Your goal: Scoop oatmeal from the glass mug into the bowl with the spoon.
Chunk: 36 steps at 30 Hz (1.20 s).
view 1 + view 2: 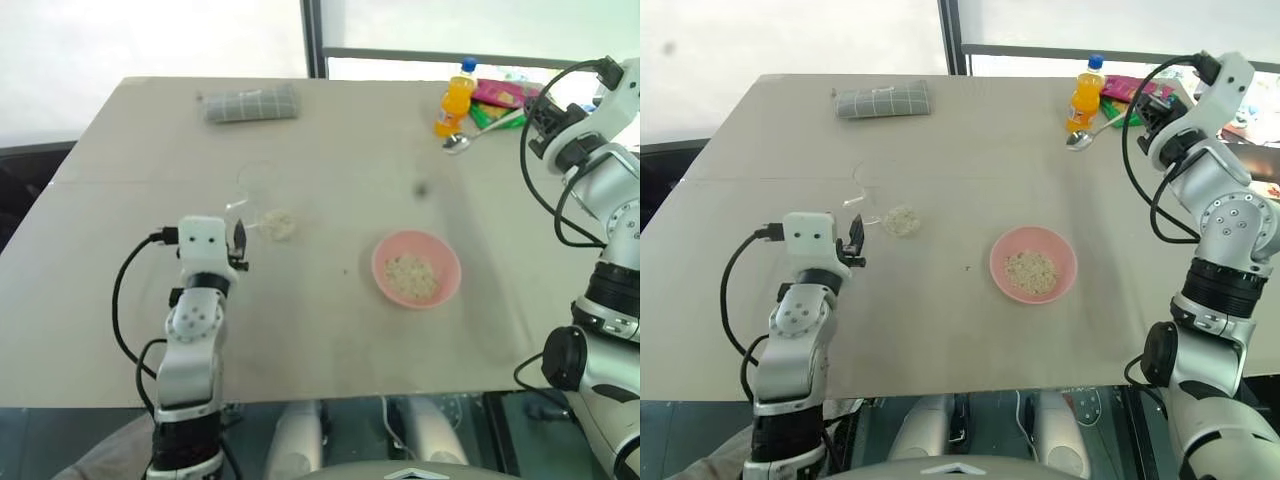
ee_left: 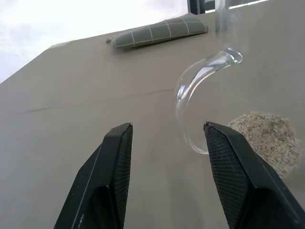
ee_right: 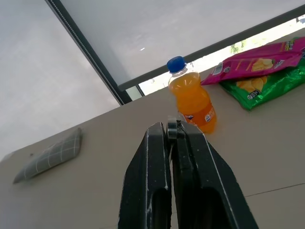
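We saw our left fingers [image 2: 167, 138] spread wide on nothing, the nearly see-through glass mug [image 2: 209, 95] just ahead, its body cut off, oatmeal [image 2: 267, 138] inside. Our right fingers [image 3: 171, 133] pinched the spoon [image 1: 470, 135], its handle mostly in view. The bowl [image 1: 416, 268] sat apart on the table [image 1: 330, 330].

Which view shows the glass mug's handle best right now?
The left wrist view: the glass mug handle curves large and clear just ahead of the open left hand. Both eye views show the mug as a faint outline around oatmeal.
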Each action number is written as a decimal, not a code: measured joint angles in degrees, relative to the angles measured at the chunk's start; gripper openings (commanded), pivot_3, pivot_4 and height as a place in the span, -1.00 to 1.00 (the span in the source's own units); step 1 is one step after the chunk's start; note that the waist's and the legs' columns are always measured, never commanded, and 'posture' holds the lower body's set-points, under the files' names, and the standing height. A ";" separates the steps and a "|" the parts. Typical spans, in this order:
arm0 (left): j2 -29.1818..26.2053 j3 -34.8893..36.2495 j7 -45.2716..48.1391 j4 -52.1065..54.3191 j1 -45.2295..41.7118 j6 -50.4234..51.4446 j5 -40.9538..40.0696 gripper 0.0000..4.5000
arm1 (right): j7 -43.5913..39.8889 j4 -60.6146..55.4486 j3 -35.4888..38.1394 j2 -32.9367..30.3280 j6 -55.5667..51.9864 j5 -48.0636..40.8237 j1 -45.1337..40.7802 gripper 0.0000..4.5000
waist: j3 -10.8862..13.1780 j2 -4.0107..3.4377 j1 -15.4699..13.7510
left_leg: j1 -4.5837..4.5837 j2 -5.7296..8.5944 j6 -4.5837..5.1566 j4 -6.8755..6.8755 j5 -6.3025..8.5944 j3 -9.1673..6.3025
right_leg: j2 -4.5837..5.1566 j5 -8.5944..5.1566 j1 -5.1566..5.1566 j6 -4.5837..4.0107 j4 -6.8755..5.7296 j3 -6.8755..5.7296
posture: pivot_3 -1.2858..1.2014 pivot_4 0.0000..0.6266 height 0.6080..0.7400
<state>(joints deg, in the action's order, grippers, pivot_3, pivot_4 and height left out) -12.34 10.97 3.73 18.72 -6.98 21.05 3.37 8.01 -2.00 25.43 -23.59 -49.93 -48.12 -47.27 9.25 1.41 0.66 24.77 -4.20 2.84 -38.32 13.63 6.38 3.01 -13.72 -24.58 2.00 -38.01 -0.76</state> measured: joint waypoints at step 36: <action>-2.16 -9.42 12.77 -31.68 -26.43 -10.21 -3.62 -0.99 | 8.87 -6.38 -1.56 0.76 -15.64 -40.05 -1.31 -1.00 | -0.10 -0.16 -0.04 | 0.02 0.02 -0.02 0.00 -0.02 0.20 | -0.01 0.01 0.01 0.03 0.03 -0.01 | 0.03 -0.52 1.00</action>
<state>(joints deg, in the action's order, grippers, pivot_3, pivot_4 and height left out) -14.50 1.55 16.50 -12.96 -33.41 10.83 -0.25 16.88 -8.37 23.86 -22.83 -65.57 -88.17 -48.58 9.15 1.25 0.62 24.79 -4.17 2.83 -38.32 13.61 6.58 3.00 -13.71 -24.57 2.02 -37.98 -0.76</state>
